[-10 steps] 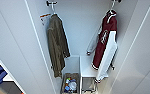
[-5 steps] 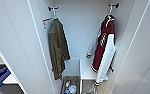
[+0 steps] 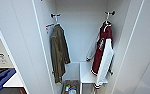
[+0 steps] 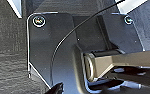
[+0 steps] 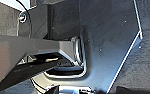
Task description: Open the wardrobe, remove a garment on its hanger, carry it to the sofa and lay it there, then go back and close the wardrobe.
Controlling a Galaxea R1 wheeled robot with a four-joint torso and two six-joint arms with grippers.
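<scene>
- Wardrobe (image 3: 78, 32) open, white inside, doors swung wide left & right.
- Maroon jacket (image 3: 102, 53) w/ white sleeves hangs on its hanger (image 3: 106, 23), right side; hem just above a white shelf (image 3: 87, 72).
- Olive jacket (image 3: 58, 53) hangs left.
- Bin of bits (image 3: 70, 88) on the wardrobe floor.
- Blue cloth (image 3: 1, 79) near left.
- Wrist views: dark carpet (image 4: 6, 50). Jaws: can't tell, either arm.
</scene>
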